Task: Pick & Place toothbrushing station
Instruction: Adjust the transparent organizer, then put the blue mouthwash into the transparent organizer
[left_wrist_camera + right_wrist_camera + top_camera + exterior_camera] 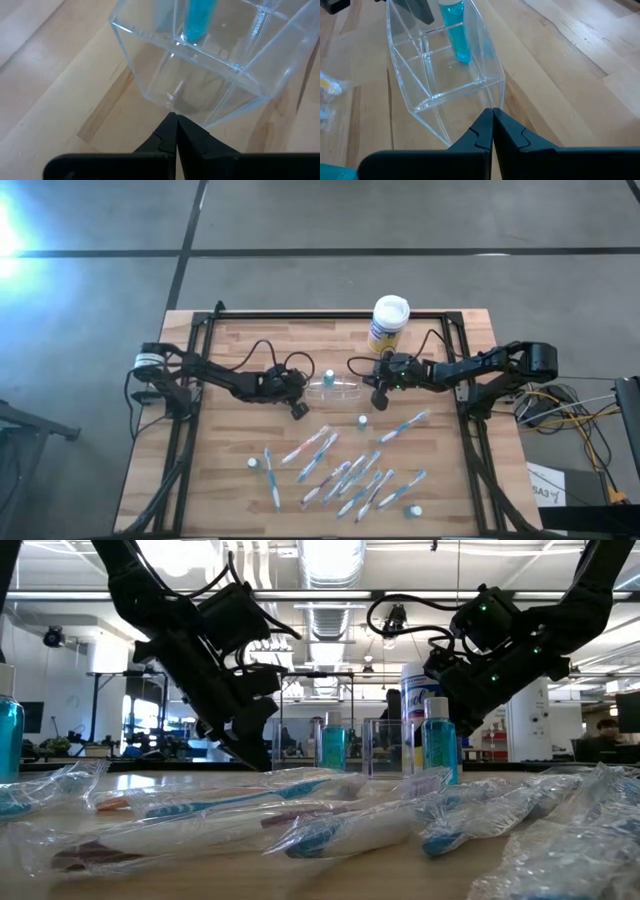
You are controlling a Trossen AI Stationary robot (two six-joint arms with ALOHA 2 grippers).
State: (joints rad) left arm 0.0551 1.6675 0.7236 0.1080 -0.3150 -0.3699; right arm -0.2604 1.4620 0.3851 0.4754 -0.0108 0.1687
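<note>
The toothbrushing station's clear plastic holder [335, 390] stands upright on its base on the wooden table, with a teal white-capped tube [456, 30] in one compartment. My left gripper [175, 117] is shut at the holder's left end. My right gripper [492, 111] is shut at its right end. Wrapped toothbrushes [340, 470] lie scattered toward the near edge. Other small white-capped teal tubes [362, 421] stand among them. My left gripper's shut fingertips meet the low corner of the holder's left end wall [171, 104]. They slant down from the table's left. The holder rests on the table. My right gripper's shut fingertips meet the low corner of the holder's right end wall [496, 102]. They slant down from the table's right.
A white-lidded canister [388, 325] with a yellow-blue label stands behind the right gripper near the far edge. A black frame [200, 380] runs along the table's sides. Bare wood lies at the far left [240, 340].
</note>
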